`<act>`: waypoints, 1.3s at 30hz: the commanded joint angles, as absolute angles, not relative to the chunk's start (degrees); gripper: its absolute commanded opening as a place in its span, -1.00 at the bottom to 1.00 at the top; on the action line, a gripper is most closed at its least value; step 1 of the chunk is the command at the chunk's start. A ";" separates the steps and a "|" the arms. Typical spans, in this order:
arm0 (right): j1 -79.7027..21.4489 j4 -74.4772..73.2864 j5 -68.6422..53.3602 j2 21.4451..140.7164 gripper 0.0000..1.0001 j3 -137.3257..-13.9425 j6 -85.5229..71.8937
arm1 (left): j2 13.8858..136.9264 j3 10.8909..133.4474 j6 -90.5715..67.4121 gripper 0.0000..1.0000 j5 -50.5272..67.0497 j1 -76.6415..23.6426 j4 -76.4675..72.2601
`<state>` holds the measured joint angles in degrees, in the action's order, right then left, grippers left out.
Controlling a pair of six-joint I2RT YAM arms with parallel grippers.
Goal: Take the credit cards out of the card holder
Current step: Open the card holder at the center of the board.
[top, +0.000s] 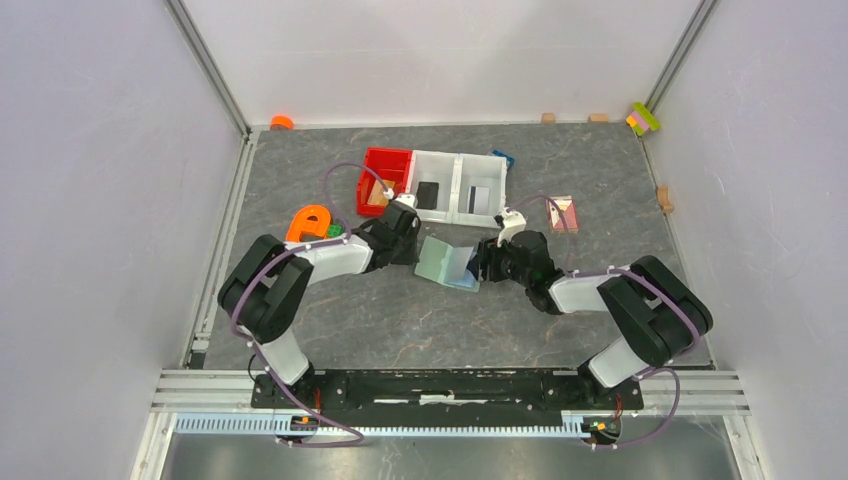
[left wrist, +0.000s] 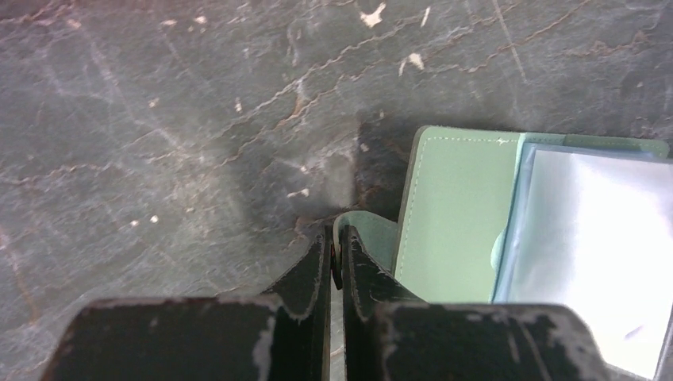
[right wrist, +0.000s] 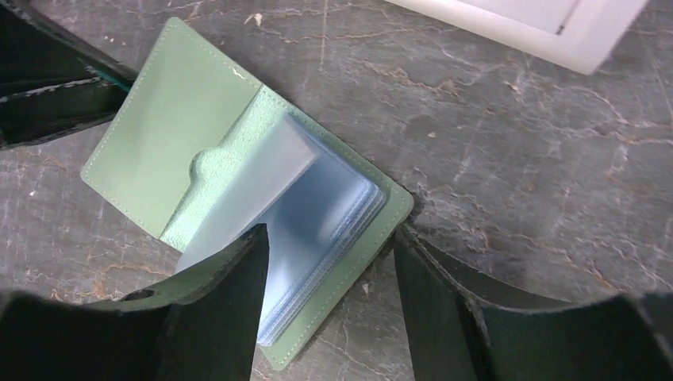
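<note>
The sage-green card holder (top: pixel 440 258) lies open on the table between my two grippers. It also shows in the left wrist view (left wrist: pixel 452 214) and the right wrist view (right wrist: pixel 174 119). A stack of pale blue-white leaves (right wrist: pixel 317 214) fills its right half; I cannot tell cards from sleeves. My left gripper (top: pixel 412 245) is shut on the holder's left edge. My right gripper (right wrist: pixel 329 238) is open over the holder's right edge, one finger above the leaves and one beside the holder on the table.
A red bin (top: pixel 385 168) and two white bins (top: pixel 455 185) stand behind the holder, each with a flat item inside. A pink square item (top: pixel 563 213) lies to their right, an orange piece (top: pixel 308 222) to their left. Small blocks lie along the back wall.
</note>
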<state>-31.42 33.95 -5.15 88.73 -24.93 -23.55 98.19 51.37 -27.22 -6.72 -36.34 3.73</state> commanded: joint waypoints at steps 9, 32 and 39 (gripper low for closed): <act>-31.82 45.46 -15.91 88.19 0.02 -24.03 -25.27 | 102.52 54.14 -25.53 -0.85 3.98 -38.06 0.22; -31.97 45.18 -15.67 88.46 -0.35 -24.52 -23.21 | 101.24 53.79 -23.96 -0.24 9.38 -40.19 -4.42; -31.99 43.42 -14.33 88.98 -0.40 -25.12 -23.09 | 98.44 50.40 -25.59 0.21 11.87 -40.02 -9.59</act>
<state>-31.51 46.52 -15.55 88.07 -23.62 -24.43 101.34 52.12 -24.67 8.69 -39.75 -5.39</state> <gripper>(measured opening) 0.316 0.555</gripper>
